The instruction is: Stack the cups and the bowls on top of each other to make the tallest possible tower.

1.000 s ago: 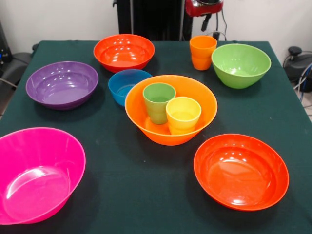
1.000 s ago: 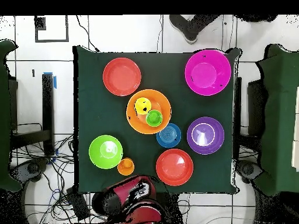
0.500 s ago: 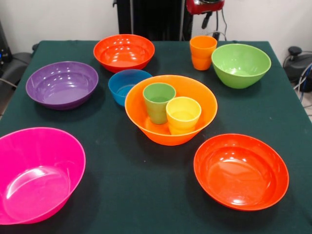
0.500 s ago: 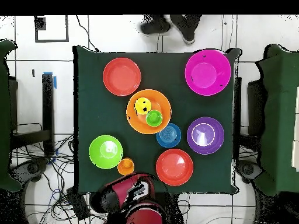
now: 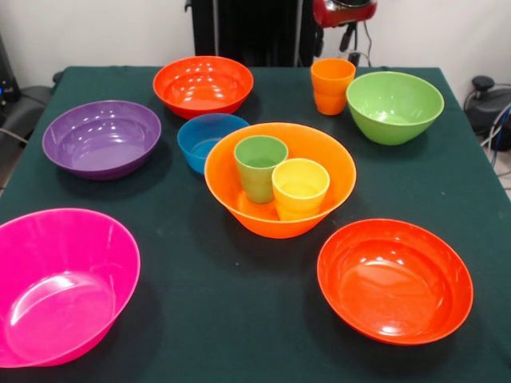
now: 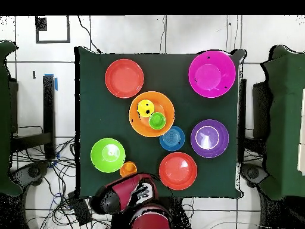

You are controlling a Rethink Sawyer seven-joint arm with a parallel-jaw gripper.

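The large light orange bowl stands mid-table and holds the green cup and the yellow cup, both upright and side by side. They also show in the overhead view: the bowl, the green cup and the yellow cup. The orange cup stands alone at the far side next to the lime green bowl. My gripper hangs at the top edge, just behind and above the orange cup. In the overhead view the gripper is at the table's bottom edge.
Loose bowls ring the middle. One red-orange bowl is at the far side and another at the near right. The purple bowl is at the left, the small blue bowl touches the light orange bowl, and the large pink bowl is at the near left.
My arm has crept towards the table, and in the overhead view it now partly covers the orange cup. A person's feet at the overhead view's top edge are gone. The cups and bowls have not moved.
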